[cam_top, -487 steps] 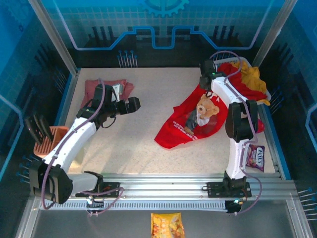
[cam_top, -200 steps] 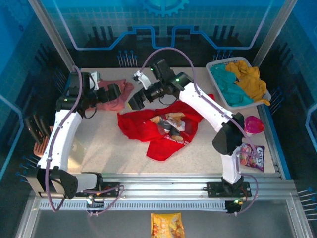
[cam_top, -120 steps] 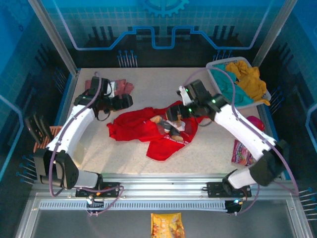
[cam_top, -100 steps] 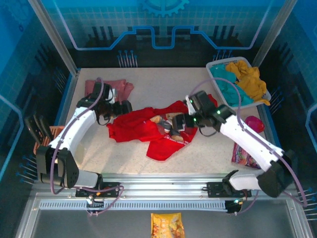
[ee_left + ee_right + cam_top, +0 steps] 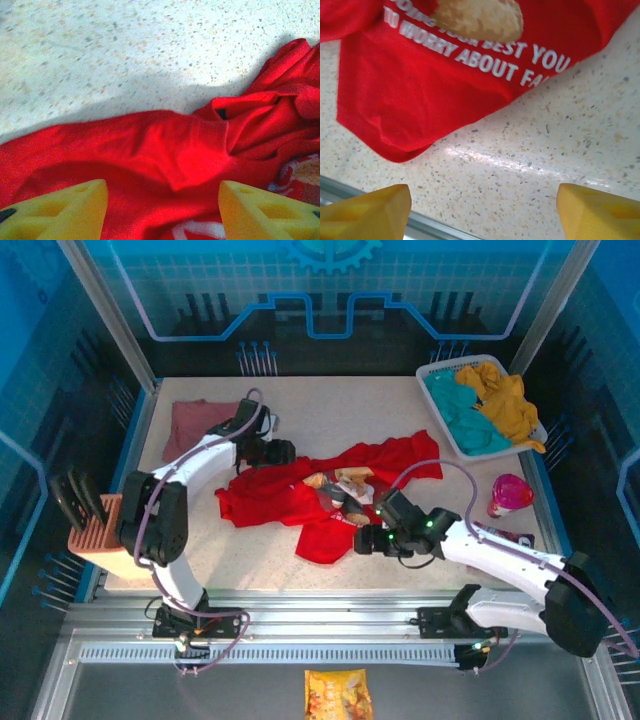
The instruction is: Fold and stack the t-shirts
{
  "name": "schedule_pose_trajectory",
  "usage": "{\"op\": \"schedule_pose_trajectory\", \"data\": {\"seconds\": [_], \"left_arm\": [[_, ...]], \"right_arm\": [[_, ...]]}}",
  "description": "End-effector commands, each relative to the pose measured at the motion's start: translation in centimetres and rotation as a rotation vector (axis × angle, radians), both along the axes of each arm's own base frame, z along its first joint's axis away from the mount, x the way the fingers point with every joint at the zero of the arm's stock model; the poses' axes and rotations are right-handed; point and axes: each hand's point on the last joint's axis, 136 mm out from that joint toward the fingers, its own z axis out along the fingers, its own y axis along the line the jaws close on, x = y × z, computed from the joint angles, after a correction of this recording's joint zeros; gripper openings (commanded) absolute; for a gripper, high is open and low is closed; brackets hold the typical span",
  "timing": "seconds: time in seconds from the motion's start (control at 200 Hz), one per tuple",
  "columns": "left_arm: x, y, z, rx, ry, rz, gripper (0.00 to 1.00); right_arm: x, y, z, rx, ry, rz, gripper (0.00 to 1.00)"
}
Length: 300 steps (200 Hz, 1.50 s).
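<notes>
Two shirts, well apart, neither stacked
Red shirt [image 5: 300,502] lies crumpled in the middle, bear print and white lettering up; pink shirt [image 5: 200,420] lies far left.

— What is lying under the right gripper [image 5: 485,215]?
— The red t-shirt [image 5: 420,95] is lying crumpled on the speckled table [image 5: 560,150], and its white lettering [image 5: 485,60] is facing up beside a tan print patch [image 5: 480,17].
— And the fingers?
— The yellow fingertips [image 5: 367,210] are standing wide apart, clear of the shirt's edge, gripping nothing.
</notes>
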Motion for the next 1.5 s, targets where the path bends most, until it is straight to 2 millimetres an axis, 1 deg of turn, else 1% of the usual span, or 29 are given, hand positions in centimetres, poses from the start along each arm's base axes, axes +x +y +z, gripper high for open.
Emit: {"op": "schedule_pose_trajectory", "data": {"seconds": [0.0, 0.08, 0.19, 0.29, 0.385, 0.465, 0.565, 0.62, 0.655, 0.705, 0.725, 0.82, 0.88, 0.89, 0.94, 0.96, 0.99, 1.021, 1.066, 1.086, 1.131, 1.161, 1.216, 1.286, 1.351, 1.426, 1.496], "left_arm": [[2.3, -1.1, 0.7, 0.046, -0.099, -0.064, 0.58], [3.0, -1.8, 0.2, 0.062, -0.117, -0.098, 0.51], [3.4, -2.8, -0.6, 0.088, -0.104, -0.144, 0.49], [3.2, -3.4, -1.1, 0.075, -0.116, -0.175, 0.48], [2.8, -3.4, -1.5, 0.076, -0.127, -0.192, 0.47], [2.3, -3.3, -2.0, 0.08, -0.123, -0.204, 0.47], [2.0, -3.3, -2.9, 0.077, -0.113, -0.208, 0.47], [1.8, -3.6, -3.3, 0.062, -0.108, -0.218, 0.49], [1.7, -3.9, -3.5, 0.055, -0.103, -0.226, 0.52], [1.6, -4.1, -3.8, 0.052, -0.097, -0.235, 0.59], [1.7, -4.2, -3.8, 0.053, -0.098, -0.236, 0.61], [1.1, -4.3, -3.8, 0.049, -0.089, -0.239, 0.63], [0.6, -4.4, -3.5, 0.026, -0.119, -0.247, 0.66], [0.7, -4.5, -3.2, 0.02, -0.131, -0.249, 0.66], [0.6, -4.8, -3.3, 0.004, -0.146, -0.257, 0.66], [0.7, -4.8, -3.4, 0.007, -0.146, -0.257, 0.65], [1.0, -4.8, -3.7, 0.013, -0.135, -0.256, 0.61], [1.3, -4.8, -4.2, 0.021, -0.118, -0.256, 0.56], [1.7, -4.8, -4.9, 0.03, -0.087, -0.248, 0.54], [1.9, -4.9, -5.2, 0.033, -0.076, -0.242, 0.53], [2.3, -5.0, -5.7, 0.028, -0.063, -0.229, 0.49], [2.6, -5.1, -5.8, 0.02, -0.064, -0.216, 0.44], [2.9, -5.2, -5.7, 0.004, -0.068, -0.194, 0.27], [3.3, -5.4, -4.6, -0.02, -0.085, -0.172, 0.11], [3.6, -5.3, -3.3, -0.032, -0.108, -0.145, 0.0], [4.0, -5.0, -1.5, -0.04, -0.12, -0.116, 0.0], [4.1, -4.3, 0.8, -0.066, -0.12, -0.078, 0.0]], "right_arm": [[1.0, 2.0, -0.5, 0.092, -0.009, -0.075, 0.73], [1.7, 2.9, -1.0, 0.1, -0.009, -0.084, 0.71], [2.1, 4.2, -1.7, 0.109, 0.008, -0.081, 0.7], [2.2, 5.3, -2.5, 0.155, 0.024, -0.101, 0.7], [2.5, 6.5, -3.2, 0.194, 0.043, -0.099, 0.7], [2.8, 7.3, -3.6, 0.182, 0.042, -0.088, 0.69], [3.3, 7.8, -4.3, 0.191, 0.048, -0.111, 0.63], [3.3, 8.0, -4.8, 0.199, 0.056, -0.123, 0.6], [3.4, 8.1, -5.0, 0.202, 0.058, -0.127, 0.59], [3.4, 8.1, -5.1, 0.204, 0.059, -0.132, 0.57], [3.4, 8.1, -5.1, 0.205, 0.058, -0.134, 0.54], [3.6, 7.6, -5.0, 0.205, 0.039, -0.158, 0.5], [3.7, 7.4, -4.9, 0.201, 0.028, -0.16, 0.47], [3.8, 7.4, -4.9, 0.201, 0.027, -0.159, 0.47], [3.9, 7.7, -5.0, 0.201, 0.027, -0.148, 0.46], [4.0, 7.9, -4.9, 0.204, 0.026, -0.142, 0.45], [4.1, 8.1, -5.0, 0.207, 0.028, -0.135, 0.45], [4.2, 8.4, -5.0, 0.209, 0.029, -0.129, 0.41], [4.3, 8.7, -5.1, 0.215, 0.03, -0.123, 0.38], [4.4, 8.8, -5.1, 0.217, 0.029, -0.122, 0.34], [4.3, 8.6, -5.4, 0.211, 0.03, -0.131, 0.3], [4.4, 8.3, -5.5, 0.21, 0.024, -0.14, 0.24], [4.3, 7.7, -5.2, 0.214, 0.01, -0.153, 0.17], [4.3, 6.3, -4.3, 0.166, -0.017, -0.135, 0.1], [4.6, 4.9, -2.2, 0.093, -0.071, -0.096, 0.05], [5.1, 3.6, 0.5, 0.064, -0.104, -0.032, 0.03], [5.7, 2.0, 2.7, 0.058, -0.107, 0.005, 0.0]]}}
